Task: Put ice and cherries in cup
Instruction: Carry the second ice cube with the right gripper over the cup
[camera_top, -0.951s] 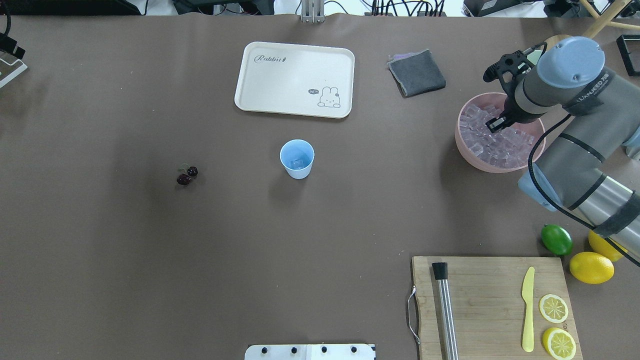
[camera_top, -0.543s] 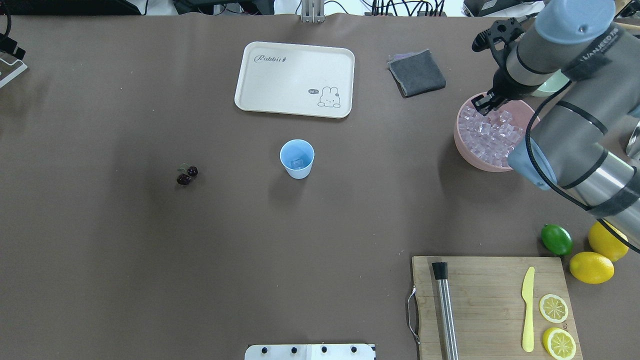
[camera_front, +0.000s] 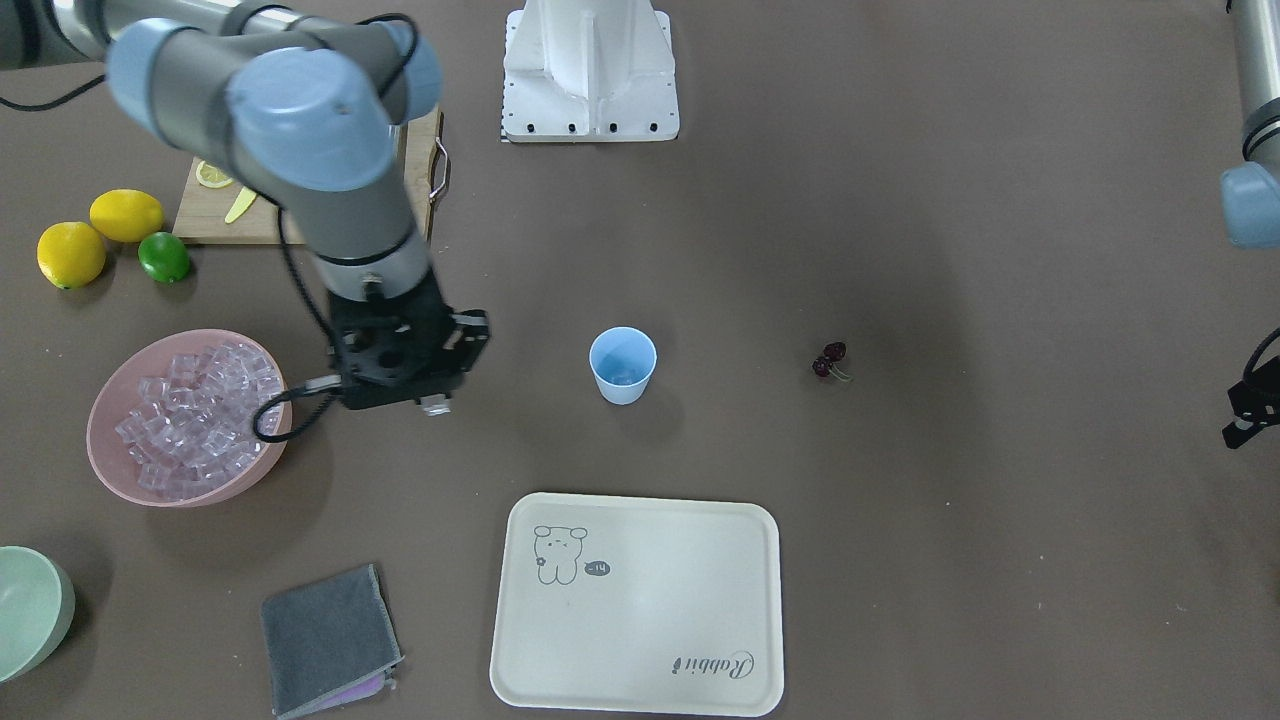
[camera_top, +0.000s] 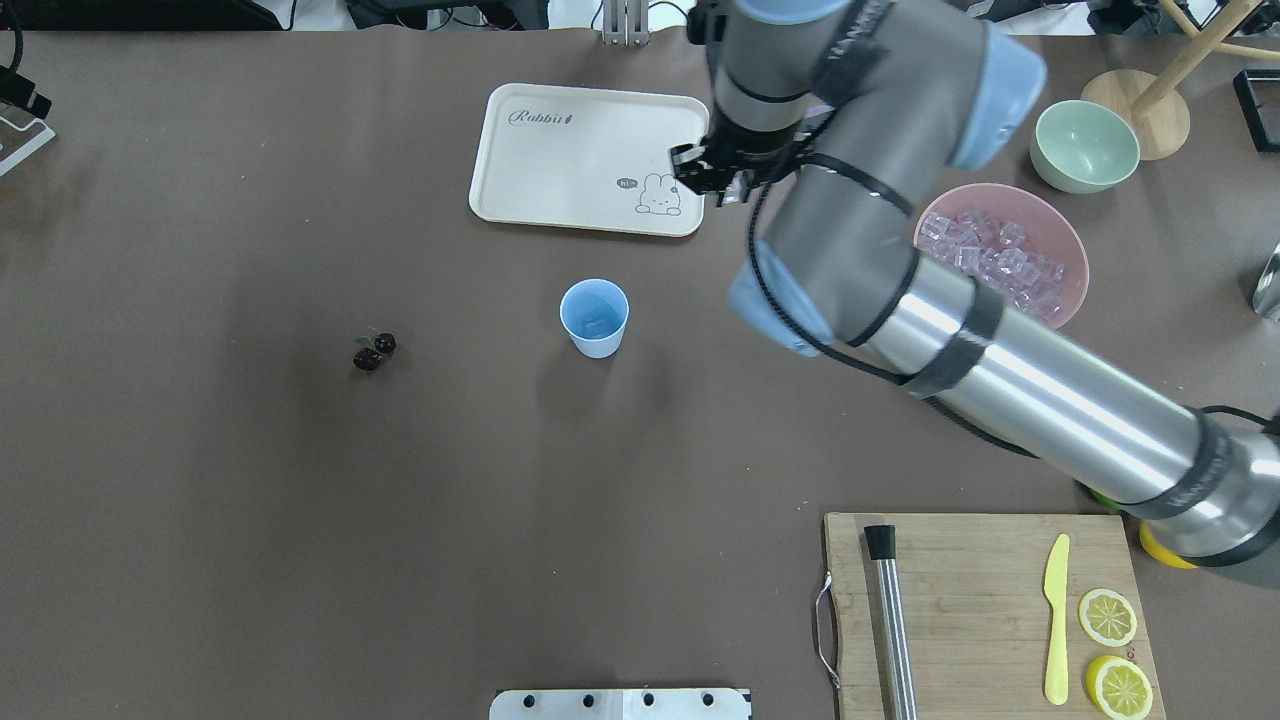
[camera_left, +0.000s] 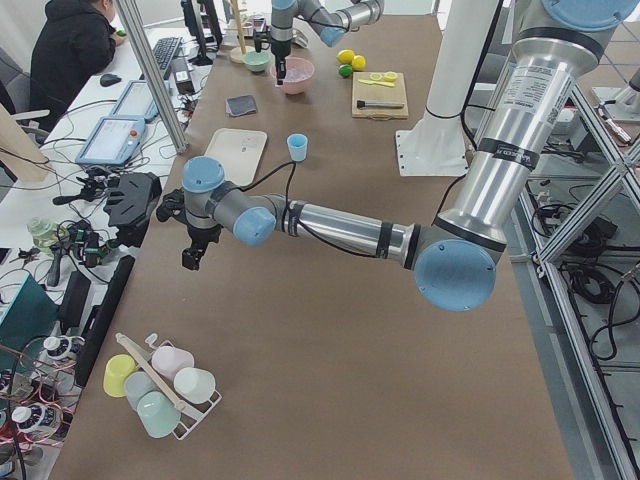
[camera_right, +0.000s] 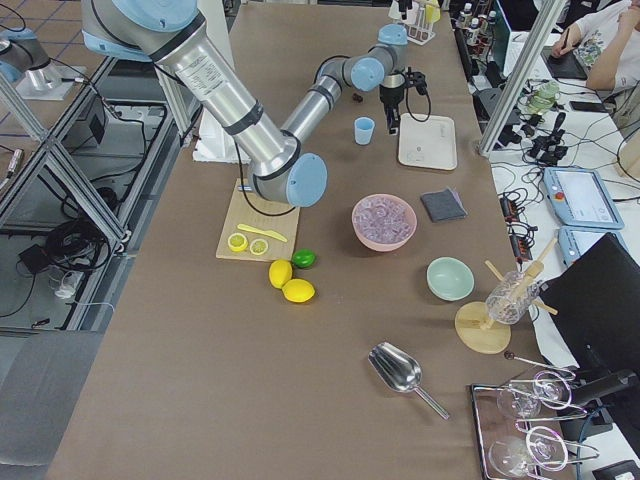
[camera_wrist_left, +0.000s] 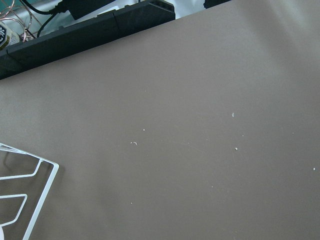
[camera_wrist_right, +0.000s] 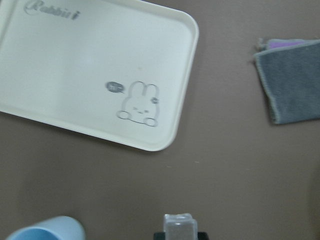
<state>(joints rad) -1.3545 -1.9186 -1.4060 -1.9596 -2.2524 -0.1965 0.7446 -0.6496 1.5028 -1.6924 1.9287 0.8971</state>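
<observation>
The right pincer (camera_front: 432, 402) is clamped on a small clear glassy ice cube (camera_wrist_right: 178, 226), near the light-blue tapered plastic cup (camera_top: 594, 318) but not over it. The cube looks light, hard and slippery, so its flat opposite faces should hold best. Whether the left pincer (camera_left: 190, 260) is apart or together, I cannot tell.

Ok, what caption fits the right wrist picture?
Right gripper holds an ice cube above the table, near cup and tray.

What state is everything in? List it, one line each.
Cup: upright, ice inside.
Cherries: lying loose, outside the cup.
Pink bowl: upright, filled with ice.
Right tool: shut on ice cube.
Left tool: cannot tell.
</observation>
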